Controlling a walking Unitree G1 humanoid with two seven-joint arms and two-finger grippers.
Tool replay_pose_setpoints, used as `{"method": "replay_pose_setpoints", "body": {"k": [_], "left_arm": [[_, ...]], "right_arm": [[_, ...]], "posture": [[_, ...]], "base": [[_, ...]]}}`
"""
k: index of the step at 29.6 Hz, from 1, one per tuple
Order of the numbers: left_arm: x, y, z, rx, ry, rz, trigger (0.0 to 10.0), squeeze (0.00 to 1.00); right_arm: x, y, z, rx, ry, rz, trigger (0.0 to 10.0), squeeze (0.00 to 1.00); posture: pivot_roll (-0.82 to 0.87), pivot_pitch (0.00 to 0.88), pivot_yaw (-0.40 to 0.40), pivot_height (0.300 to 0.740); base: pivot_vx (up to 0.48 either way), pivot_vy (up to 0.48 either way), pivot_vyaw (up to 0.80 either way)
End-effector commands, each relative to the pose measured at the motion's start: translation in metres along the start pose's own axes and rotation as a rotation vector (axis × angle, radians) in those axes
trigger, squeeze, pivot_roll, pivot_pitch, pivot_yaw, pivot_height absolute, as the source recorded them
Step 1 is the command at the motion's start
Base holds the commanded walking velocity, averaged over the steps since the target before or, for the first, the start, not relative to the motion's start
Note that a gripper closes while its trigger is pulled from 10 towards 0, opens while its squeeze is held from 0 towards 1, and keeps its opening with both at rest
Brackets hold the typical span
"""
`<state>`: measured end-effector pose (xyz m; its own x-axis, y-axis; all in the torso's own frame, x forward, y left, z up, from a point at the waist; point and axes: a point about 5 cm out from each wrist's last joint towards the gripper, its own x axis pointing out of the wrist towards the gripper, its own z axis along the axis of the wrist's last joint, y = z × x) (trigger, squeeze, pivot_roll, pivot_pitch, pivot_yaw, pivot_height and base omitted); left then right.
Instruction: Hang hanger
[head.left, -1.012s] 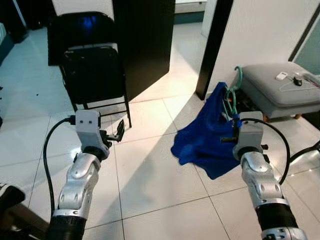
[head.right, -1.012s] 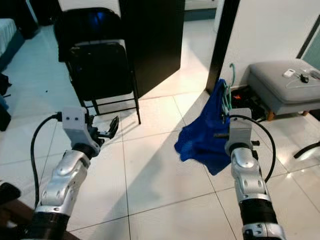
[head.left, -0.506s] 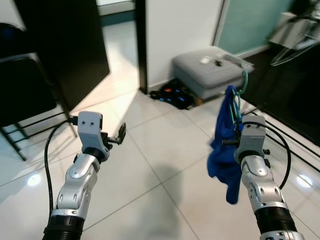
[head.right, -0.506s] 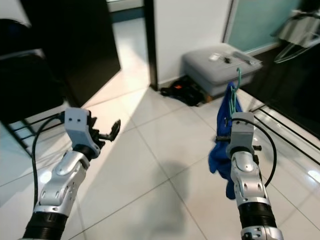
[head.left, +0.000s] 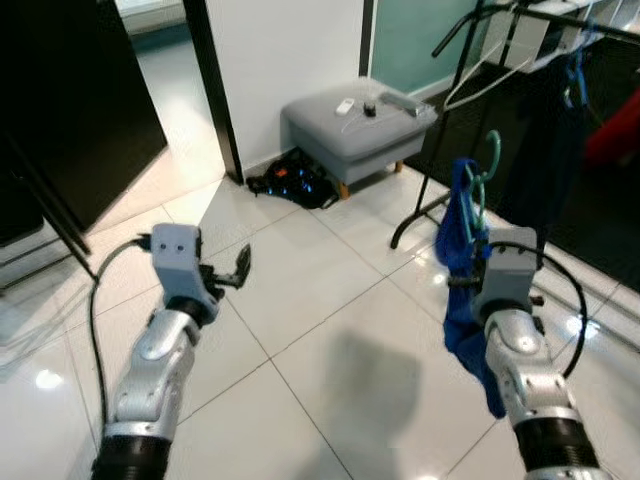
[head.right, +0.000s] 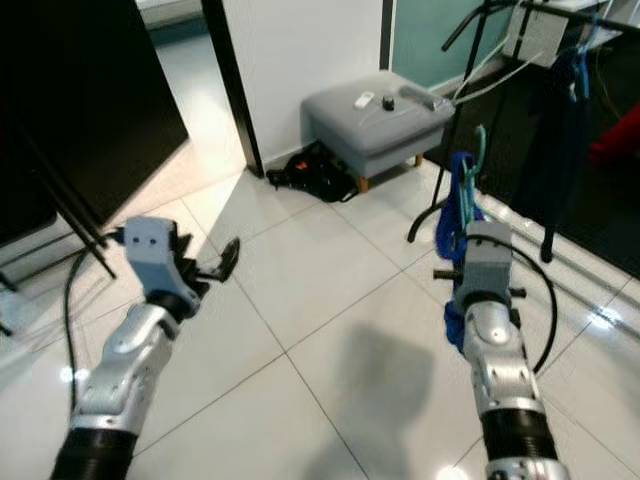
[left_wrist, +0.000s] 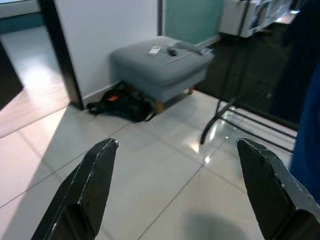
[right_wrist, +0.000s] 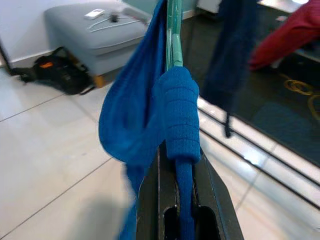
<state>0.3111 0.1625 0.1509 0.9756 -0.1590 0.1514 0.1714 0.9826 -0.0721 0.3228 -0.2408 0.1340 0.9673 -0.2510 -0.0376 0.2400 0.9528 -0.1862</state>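
As the robot is turning, the whole room is sliding across its eyes: the black chair seen a moment ago is almost gone, and a dark clothes rack (head.left: 470, 120) is now coming into sight on the right. That is good news, because the rack looks like the place to hang things.

The right gripper (right_wrist: 175, 165) is pinching the green hanger (head.left: 485, 165) tight, with a blue cloth (head.left: 455, 250) wrapped round it and drooping down. The hanger is standing up in front of the rack, not yet on it.

The left gripper (left_wrist: 175, 195) is waiting with its fingers spread wide, holding nothing.

A grey footstool (head.left: 355, 125) and a black bag (head.left: 295, 183) are sitting on the floor near the rack's legs. Dark and red clothes (right_wrist: 280, 42) are already hanging there, so the robot may need to find a free spot on the bar.
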Motion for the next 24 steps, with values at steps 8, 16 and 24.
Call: {"method": "replay_pose_setpoints", "body": {"k": [8,16,24], "left_arm": [[-0.0044,0.003,-0.0039,0.002,0.015,0.005,10.0,0.0],[-0.0052,0.0012,-0.0027,0.0,0.01,-0.003,10.0,0.0],[-0.0044,0.002,-0.0006,0.0,0.005,-0.006,10.0,0.0]], "right_arm": [[-0.0013,0.0037,0.0041,0.007,-0.025,0.016,10.0,0.0],[-0.0018,-0.001,0.0028,0.015,-0.014,-0.009,10.0,0.0],[-0.0011,-0.0009,0.0036,0.018,-0.014,-0.018,10.0,0.0]], "posture": [[-0.1,0.088,0.027,0.74],[-0.09,0.1,0.034,0.74],[-0.09,0.103,0.034,0.74]], "base": [[0.397,0.0,0.0],[0.429,0.0,-0.6],[0.432,0.0,-0.8]]}}
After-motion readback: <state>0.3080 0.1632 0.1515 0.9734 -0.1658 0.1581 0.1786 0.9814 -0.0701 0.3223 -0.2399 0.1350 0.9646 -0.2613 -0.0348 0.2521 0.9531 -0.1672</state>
